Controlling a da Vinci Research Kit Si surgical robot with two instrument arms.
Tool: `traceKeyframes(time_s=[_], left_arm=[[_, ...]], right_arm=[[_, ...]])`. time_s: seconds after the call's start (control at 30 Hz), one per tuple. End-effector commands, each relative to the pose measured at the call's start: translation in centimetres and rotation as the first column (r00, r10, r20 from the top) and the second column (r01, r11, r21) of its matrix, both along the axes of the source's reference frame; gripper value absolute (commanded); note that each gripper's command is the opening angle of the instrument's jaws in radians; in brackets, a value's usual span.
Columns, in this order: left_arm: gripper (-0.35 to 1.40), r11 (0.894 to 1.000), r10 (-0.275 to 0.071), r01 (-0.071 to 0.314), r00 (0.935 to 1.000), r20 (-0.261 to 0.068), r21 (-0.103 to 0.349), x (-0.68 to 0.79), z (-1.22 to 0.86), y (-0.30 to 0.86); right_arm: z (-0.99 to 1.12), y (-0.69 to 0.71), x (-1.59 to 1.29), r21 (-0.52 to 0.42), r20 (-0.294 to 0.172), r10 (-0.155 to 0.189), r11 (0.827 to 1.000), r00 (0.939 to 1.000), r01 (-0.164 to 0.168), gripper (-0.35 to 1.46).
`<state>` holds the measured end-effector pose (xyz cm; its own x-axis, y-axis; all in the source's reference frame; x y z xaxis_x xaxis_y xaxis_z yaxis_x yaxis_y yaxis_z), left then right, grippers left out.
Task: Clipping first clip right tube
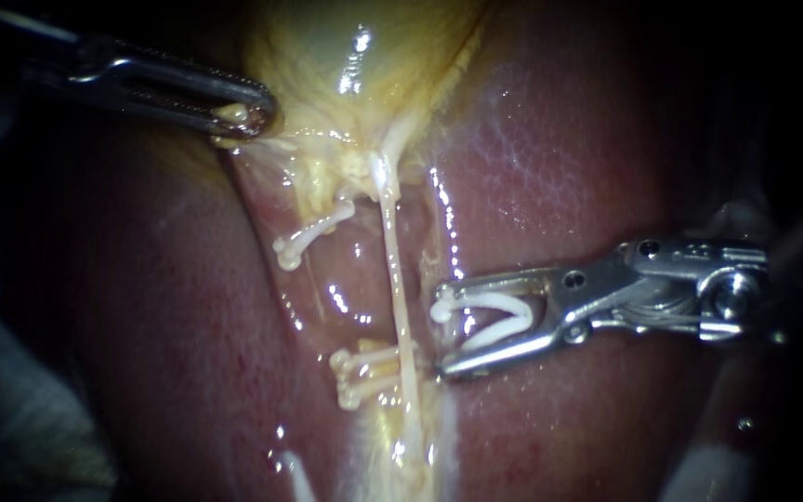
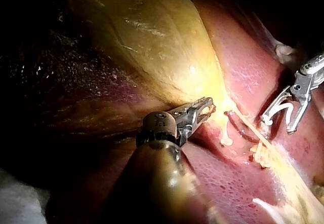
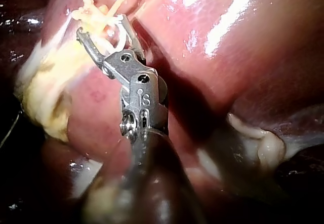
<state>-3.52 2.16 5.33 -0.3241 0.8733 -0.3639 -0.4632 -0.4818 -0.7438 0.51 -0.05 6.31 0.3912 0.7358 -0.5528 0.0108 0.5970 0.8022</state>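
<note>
The right tube (image 1: 395, 270) is a thin, pale cream strand, wet and glossy. It runs down from the yellow base of the gallbladder (image 1: 327, 46) along the groove in the red-brown liver (image 1: 559, 158). It looks taut and nearly straight, widening a little where it meets fatty tissue at its lower end. It carries no clip along its bare middle stretch.

The right instrument (image 1: 439, 332) comes in from the right and lies across the liver. Its jaws stand wide apart but are clamped on a white clip (image 1: 499, 331), which sits between them as an open V with one leg along each jaw. The jaw tips and the clip's knobbed end are just beside the tube, on its right, and not around it. In the right wrist view the same instrument (image 3: 101, 25) points at the strand, with the clip (image 3: 109, 44) white inside the jaws. Whether the tips touch the tube cannot be told there.

Other clips, all closed, lie left of the tube. One (image 1: 313, 237) sits higher up, and a pair (image 1: 360, 364) sits lower, right against the strand.

The left instrument (image 1: 243, 116) enters from the upper left, its jaws clamped together on pale tissue at the gallbladder's base. The left wrist view shows the same grip (image 2: 205, 108).
</note>
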Motion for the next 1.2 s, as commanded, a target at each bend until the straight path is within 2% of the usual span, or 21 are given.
traceKeyframes(time_s=[0.03,0.2,0.43,0.73,0.97,1.1,1.2], left_arm=[[-0.35,1.0,0.0,0.0,1.0,0.0,0.0,0.0,0.0,0.0],[-0.35,1.0,0.0,0.0,1.0,0.0,0.0,0.0,0.0,0.0],[-0.35,1.0,0.0,0.0,1.0,0.0,0.0,0.0,0.0,0.0],[-0.35,1.0,0.0,0.0,1.0,0.0,0.0,0.0,0.0,0.0],[-0.35,1.0,0.0,0.0,1.0,0.0,0.0,0.0,0.0,0.0],[-0.35,1.0,0.0,0.0,1.0,0.0,0.0,0.0,0.0,0.0],[-0.35,1.0,0.0,0.0,1.0,0.0,0.0,0.0,0.0,0.0]], right_arm=[[0.05,0.0,-0.01,0.006,0.003,0.001,1.0,1.0,-0.002,0.48],[0.31,-0.03,-0.02,0.02,0.012,0.008,1.0,0.9999,-0.009,0.48],[0.48,-0.04,-0.01,0.028,0.018,0.013,1.0,0.9998,-0.014,0.48],[0.5,-0.05,0.13,0.045,0.009,-0.01,0.999,0.9999,0.01,0.48],[0.52,-0.07,0.27,0.081,-0.043,-0.03,0.996,0.9987,0.033,0.48],[0.51,-0.08,0.36,0.09,-0.054,-0.029,0.995,0.9981,0.034,0.48],[0.51,-0.08,0.43,0.098,-0.069,-0.015,0.995,0.9975,0.022,0.48]])
